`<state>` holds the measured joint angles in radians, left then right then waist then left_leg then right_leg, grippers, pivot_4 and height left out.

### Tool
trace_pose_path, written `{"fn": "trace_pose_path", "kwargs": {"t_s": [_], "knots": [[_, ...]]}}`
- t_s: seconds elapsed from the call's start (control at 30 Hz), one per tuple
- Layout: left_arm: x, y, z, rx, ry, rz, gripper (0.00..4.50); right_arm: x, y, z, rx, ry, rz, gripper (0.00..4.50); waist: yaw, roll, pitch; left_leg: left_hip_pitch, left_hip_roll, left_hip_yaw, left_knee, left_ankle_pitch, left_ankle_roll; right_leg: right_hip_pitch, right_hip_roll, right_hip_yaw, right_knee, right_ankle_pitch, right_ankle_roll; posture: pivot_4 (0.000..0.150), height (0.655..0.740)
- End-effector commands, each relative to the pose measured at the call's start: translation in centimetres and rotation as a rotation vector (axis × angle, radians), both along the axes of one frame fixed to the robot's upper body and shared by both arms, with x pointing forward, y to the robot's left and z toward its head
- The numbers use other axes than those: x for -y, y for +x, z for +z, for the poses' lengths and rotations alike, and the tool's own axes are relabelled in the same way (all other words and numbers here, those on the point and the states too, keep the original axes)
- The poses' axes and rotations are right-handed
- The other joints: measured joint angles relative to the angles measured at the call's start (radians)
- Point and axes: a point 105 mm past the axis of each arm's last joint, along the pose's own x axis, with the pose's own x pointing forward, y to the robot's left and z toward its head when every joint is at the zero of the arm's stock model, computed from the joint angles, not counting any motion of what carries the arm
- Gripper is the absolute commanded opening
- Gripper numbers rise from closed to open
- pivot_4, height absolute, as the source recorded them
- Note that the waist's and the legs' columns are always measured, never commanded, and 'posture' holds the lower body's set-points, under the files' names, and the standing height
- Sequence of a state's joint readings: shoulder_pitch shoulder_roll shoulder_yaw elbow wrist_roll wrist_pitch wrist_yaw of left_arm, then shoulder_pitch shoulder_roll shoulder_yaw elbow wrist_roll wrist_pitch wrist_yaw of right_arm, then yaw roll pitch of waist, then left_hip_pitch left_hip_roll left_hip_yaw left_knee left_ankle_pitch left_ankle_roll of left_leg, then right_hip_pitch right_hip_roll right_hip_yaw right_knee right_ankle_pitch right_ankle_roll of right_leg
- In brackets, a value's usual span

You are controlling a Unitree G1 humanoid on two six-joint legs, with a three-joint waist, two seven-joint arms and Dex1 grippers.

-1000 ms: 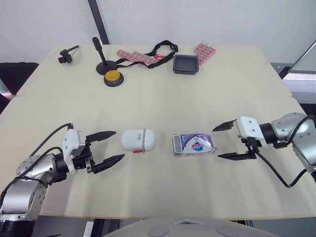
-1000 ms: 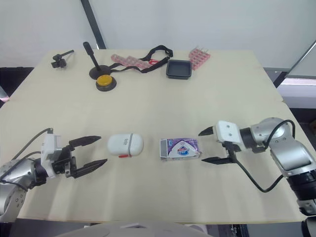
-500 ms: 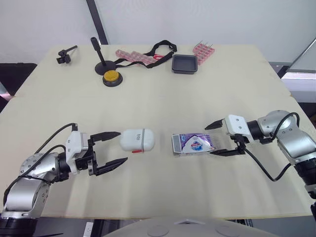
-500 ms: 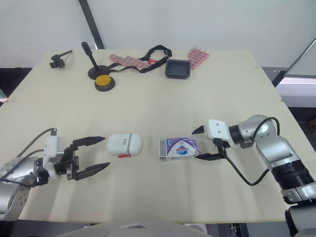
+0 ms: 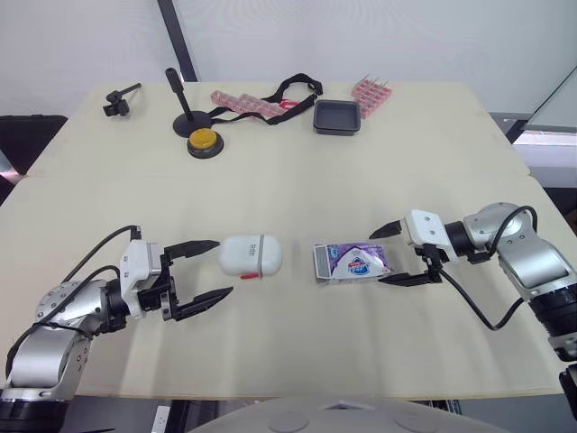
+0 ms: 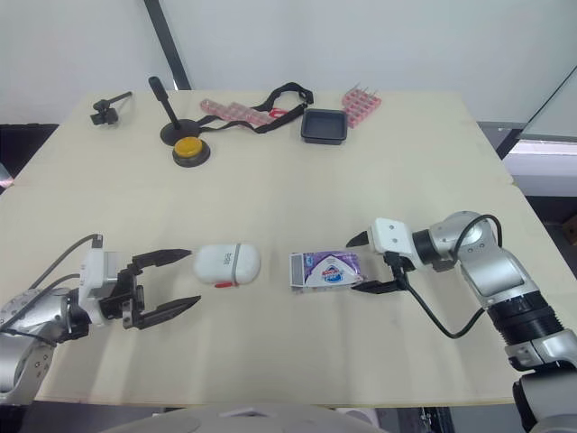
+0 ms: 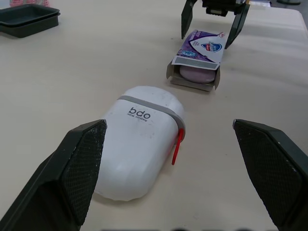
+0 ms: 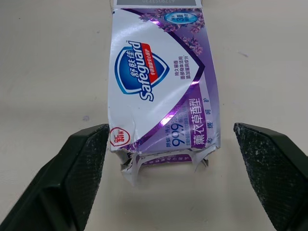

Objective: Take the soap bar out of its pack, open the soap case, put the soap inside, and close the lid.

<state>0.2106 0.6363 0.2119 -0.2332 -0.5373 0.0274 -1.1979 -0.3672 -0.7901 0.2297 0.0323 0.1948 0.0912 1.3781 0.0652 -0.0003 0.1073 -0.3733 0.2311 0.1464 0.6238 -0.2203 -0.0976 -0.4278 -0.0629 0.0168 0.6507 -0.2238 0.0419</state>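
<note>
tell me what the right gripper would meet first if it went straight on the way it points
The pack: its torn end lies between the open fingers of the right gripper, so going straight on would likely press into it at once.

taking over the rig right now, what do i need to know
Left gripper: open, beside the soap case, not touching it.
Right gripper: open, fingers either side of the soap pack's nearest end, not closed on it.
Soap bar sits inside the pack, visible at the open end facing the case. Case lid shut.
Done: nothing yet. Left: pull soap out, open case, put soap in, close lid.
</note>
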Motion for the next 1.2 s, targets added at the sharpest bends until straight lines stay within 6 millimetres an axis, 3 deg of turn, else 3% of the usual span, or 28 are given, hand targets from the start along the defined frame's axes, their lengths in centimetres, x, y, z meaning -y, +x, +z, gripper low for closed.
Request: {"fn": "trace_pose_path", "kwargs": {"t_s": [0.03, 0.63, 0.67, 0.8, 1.2], "knots": [[0.22, -0.11, 0.72, 0.035, 0.009, -0.009, 4.5, 0.16, 0.03, 0.21, 0.018, -0.01, 0.004, 3.97, 0.0, 0.0, 0.0, 0.0, 0.0, 0.0, 0.0, 0.0, 0.0, 0.0, 0.0, 0.0, 0.0, 0.0, 0.0, 0.15, 0.7291], [0.5, -0.13, 0.74, 0.04, 0.016, -0.016, 4.5, 0.3, 0.04, -0.32, -0.009, -0.002, -0.028, 3.97, 0.0, 0.0, 0.0, 0.0, 0.001, 0.0, 0.0, 0.0, 0.0, 0.0, 0.001, 0.0, 0.0, 0.0, 0.0, 0.15, 0.7291], [0.51, -0.13, 0.73, 0.041, 0.016, -0.016, 4.5, 0.3, 0.04, -0.33, -0.01, -0.003, -0.028, 3.45, 0.0, 0.0, 0.0, 0.0, 0.001, 0.0, 0.0, 0.0, 0.0, 0.0, 0.001, 0.0, 0.0, 0.0, 0.0, 0.15, 0.7291], [0.61, -0.18, 0.64, 0.04, 0.018, -0.02, 4.5, 0.33, 0.06, -0.35, -0.013, -0.005, -0.031, 2.22, 0.0, 0.0, 0.0, 0.0, 0.001, 0.0, 0.0, 0.0, 0.0, 0.0, 0.001, 0.0, 0.001, 0.0, 0.0, 0.15, 0.7291], [0.7, -0.2, 0.48, 0.039, 0.024, -0.018, 4.5, 0.33, 0.21, 0.0, 0.007, -0.009, -0.033, 2.22, 0.0, 0.0, 0.0, 0.0, 0.001, 0.0, 0.0, 0.0, 0.0, 0.0, 0.001, 0.0, 0.001, 0.0, 0.0, 0.15, 0.7291]]}}
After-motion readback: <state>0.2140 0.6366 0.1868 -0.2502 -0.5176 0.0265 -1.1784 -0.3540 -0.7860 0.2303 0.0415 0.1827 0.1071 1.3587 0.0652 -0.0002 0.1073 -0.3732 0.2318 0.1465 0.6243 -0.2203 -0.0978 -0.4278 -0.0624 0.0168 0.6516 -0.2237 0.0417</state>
